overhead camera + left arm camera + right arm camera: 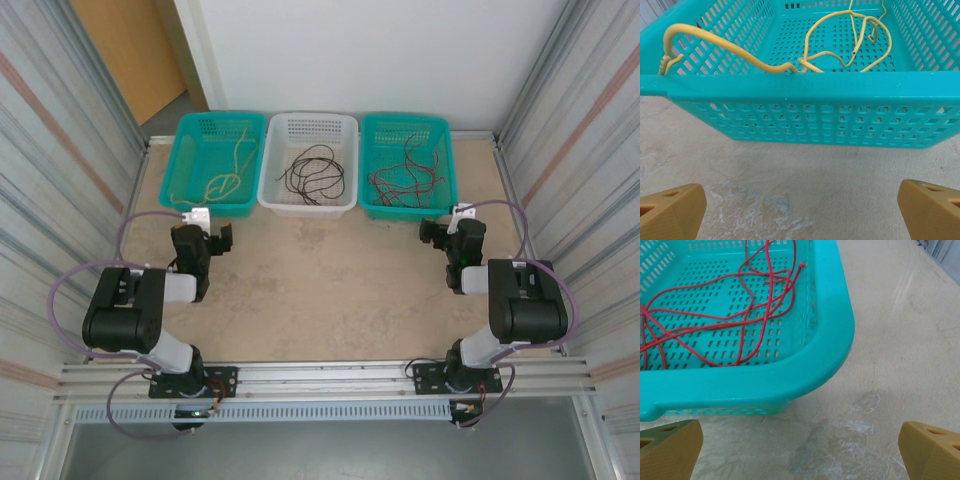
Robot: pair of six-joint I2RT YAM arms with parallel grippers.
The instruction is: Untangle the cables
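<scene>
Your right gripper [800, 460] hovers low over the pale table [900, 340], its tan fingertips [670, 447] spread wide at the bottom corners of the picture. Just ahead of it is the rounded near corner of a teal basket [790, 380]. Red cables [742, 322] lie looped and crossed on the basket's slotted floor, one end up by the right wall.

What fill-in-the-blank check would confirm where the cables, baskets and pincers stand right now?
1. The cables in the left teal basket are ____.
2. The cables in the right teal basket are ____.
3. The black cables lie in the middle basket, which is ____.
4. The left pincer and the right pincer both stand ____, holding nothing.

Missing words: yellow; red; white; open.
</scene>
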